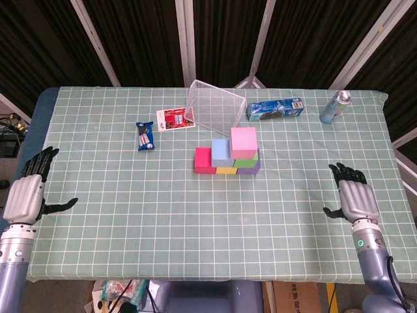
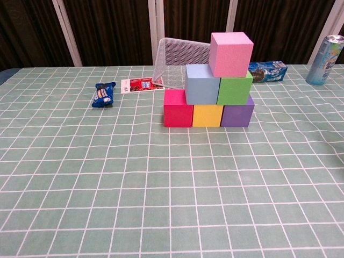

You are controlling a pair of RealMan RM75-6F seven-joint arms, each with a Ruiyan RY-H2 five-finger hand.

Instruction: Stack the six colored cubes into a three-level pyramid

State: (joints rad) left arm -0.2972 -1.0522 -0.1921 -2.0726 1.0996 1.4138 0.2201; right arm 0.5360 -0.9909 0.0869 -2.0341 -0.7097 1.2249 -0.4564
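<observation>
A three-level pyramid stands mid-table. Its bottom row is a red cube (image 2: 178, 108), a yellow cube (image 2: 207, 115) and a purple cube (image 2: 237, 115). On them sit a light blue cube (image 2: 202, 84) and a green cube (image 2: 235, 89). A pink cube (image 2: 231, 54) tops the stack, set to the right, over the green cube. In the head view the pink cube (image 1: 243, 143) shows on top. My left hand (image 1: 26, 194) hovers open at the table's left edge. My right hand (image 1: 356, 198) is open near the right edge, far from the cubes. Neither hand shows in the chest view.
A tipped wire mesh basket (image 1: 214, 105) lies just behind the pyramid. A blue snack packet (image 1: 145, 136) and a red card (image 1: 174, 119) lie to the back left. A blue biscuit box (image 1: 274, 108) and a drink can (image 1: 335, 107) stand at the back right.
</observation>
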